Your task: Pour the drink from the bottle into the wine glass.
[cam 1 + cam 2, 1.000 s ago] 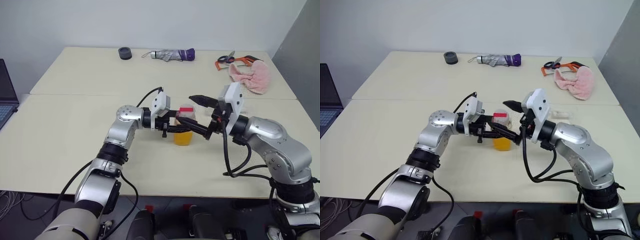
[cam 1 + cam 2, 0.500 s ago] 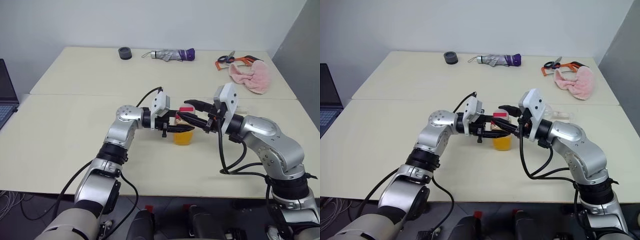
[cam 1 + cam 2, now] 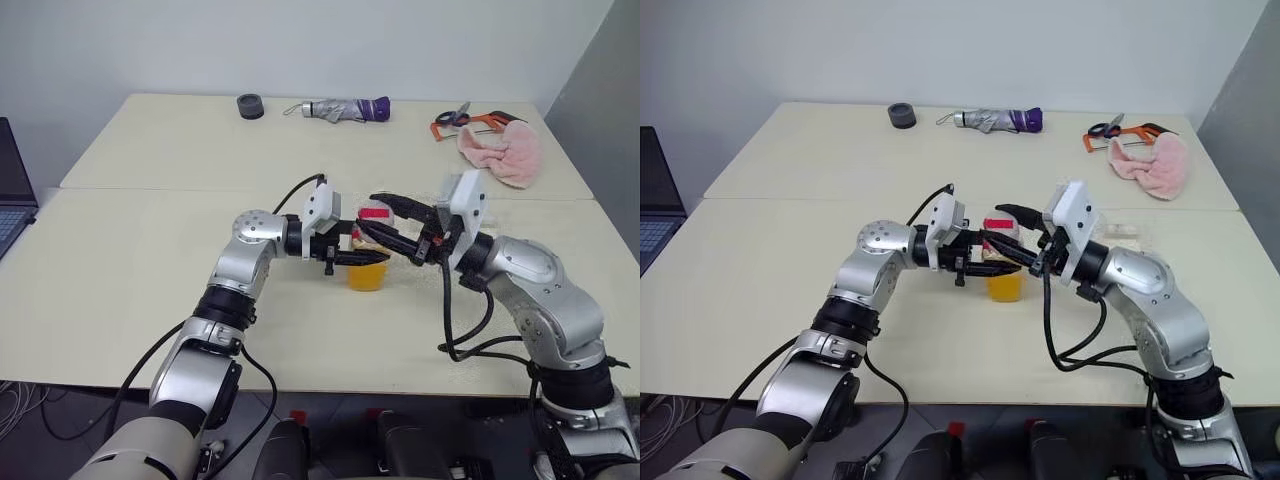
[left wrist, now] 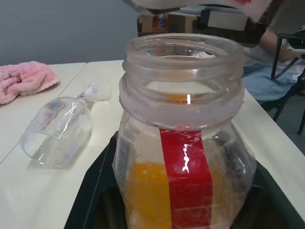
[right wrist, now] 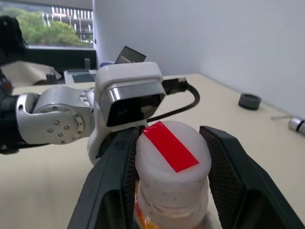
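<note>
My bottle (image 3: 367, 262) stands mid-counter (image 3: 120, 270), its body clamped in my left hand (image 3: 362, 256). My right hand (image 5: 167, 183) grips its white-and-red cap (image 5: 172, 153) from the side (wine glass (image 4: 59, 129) lies tipped over just beside).

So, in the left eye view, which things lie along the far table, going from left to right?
Dark round object → folded umbrella → scissors → orange-handled tool → pink cloth.
</note>
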